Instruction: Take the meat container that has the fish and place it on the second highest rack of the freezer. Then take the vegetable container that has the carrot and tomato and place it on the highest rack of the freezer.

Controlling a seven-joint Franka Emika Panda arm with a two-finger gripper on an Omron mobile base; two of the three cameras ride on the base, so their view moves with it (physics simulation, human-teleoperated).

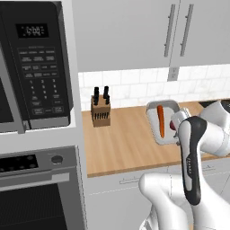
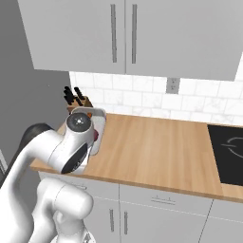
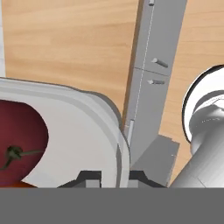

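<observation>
From your left base view, the vegetable container [image 1: 157, 123] is held above the wooden counter [image 1: 121, 143], carrot [image 1: 161, 120] inside. From the right, it [image 2: 97, 130] is beside the knife block [image 2: 78, 103]. Your hand view shows the gripper [image 3: 114, 174] clamped on its rim [image 3: 120, 151], tomato [image 3: 19, 144] inside.

The vegetable container [image 1: 156, 117] is held above the counter [image 1: 121, 143], right of the knife block [image 1: 100, 112]; the carrot [image 1: 161, 120] and tomato [image 3: 17, 146] lie inside it
</observation>
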